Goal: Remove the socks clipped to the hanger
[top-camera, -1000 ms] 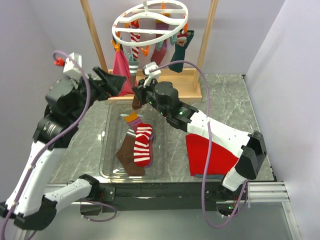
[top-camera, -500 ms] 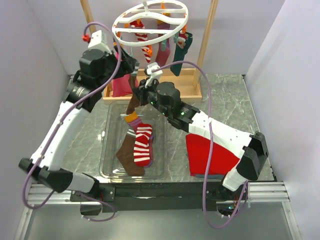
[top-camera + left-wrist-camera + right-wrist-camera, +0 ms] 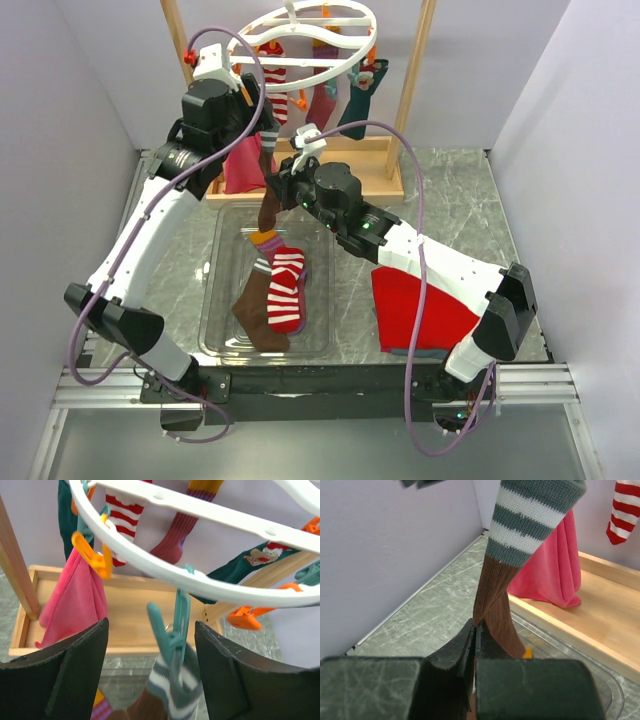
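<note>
A white round hanger [image 3: 300, 40] carries clipped socks: red-and-white striped [image 3: 280, 95], maroon [image 3: 322, 100], dark teal [image 3: 362, 95]. A brown sock [image 3: 268, 205] with a grey-and-white banded cuff [image 3: 175, 682] hangs from a teal clip [image 3: 175, 630]. My left gripper [image 3: 150, 647] is open, one finger either side of that clip and cuff; it also shows in the top view [image 3: 262, 128]. My right gripper [image 3: 477, 630] is shut on the brown sock's lower part [image 3: 492, 590], pulling it taut; it also shows in the top view [image 3: 277, 190].
A clear tray [image 3: 215, 300] holds a brown sock [image 3: 255, 305], a red-and-white striped sock [image 3: 285, 290] and a magenta-and-orange sock [image 3: 263, 240]. A pink cloth [image 3: 238, 160] hangs at the hanger's left. A wooden stand base [image 3: 370, 170] lies behind. A red folded cloth [image 3: 415, 305] lies right.
My left arm has swung across from the left to the hanger, its open gripper now around the teal clip. My right gripper has kept hold of the brown sock, nearly still.
</note>
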